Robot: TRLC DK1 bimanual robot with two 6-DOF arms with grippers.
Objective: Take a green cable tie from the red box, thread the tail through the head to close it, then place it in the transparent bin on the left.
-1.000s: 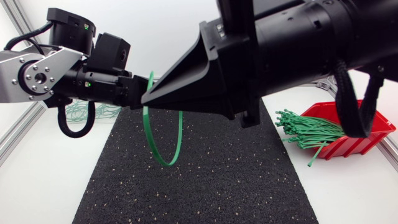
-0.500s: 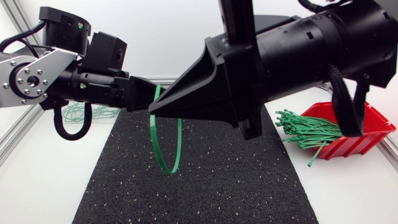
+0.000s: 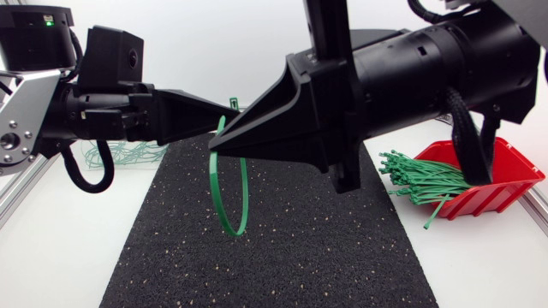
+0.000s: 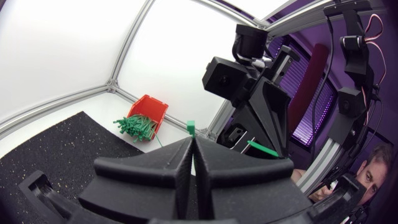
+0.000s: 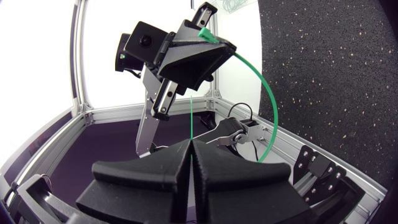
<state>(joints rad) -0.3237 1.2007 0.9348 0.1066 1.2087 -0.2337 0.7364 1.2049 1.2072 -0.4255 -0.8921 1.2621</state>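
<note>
Head view: the left arm (image 3: 51,111) entered from the left and the right arm (image 3: 428,77) from the right, their jaws meeting tip to tip above the black speckled rubber mat (image 3: 282,257). Between them hung the green plastic cable tie (image 3: 229,201), bent into a narrow loop clear of the mat. Over the last second the left jaws had risen and advanced towards the right jaws, so that the tie's square head (image 3: 233,104) now showed just above the right jaws' tip, and the loop had shifted slightly right. The red plastic box (image 3: 509,180), with its bundle of spare green ties (image 3: 419,178), sat on the white table (image 3: 479,265) to the right. A few green ties (image 3: 128,154) lay beyond the left arm; the transparent bin itself could not be made out. Left wrist view: the left jaws were clenched on the tie, its head (image 4: 191,126) protruding past their tips, with the right arm (image 4: 261,106) close ahead. Right wrist view: the right jaws were clenched on the tail (image 5: 191,118), which pointed up at the left arm (image 5: 186,56); the strap arced round beside them. Assessment: head and tail had been brought near alignment, but the tail did not appear to have entered the head; threading remained outstanding.
</note>
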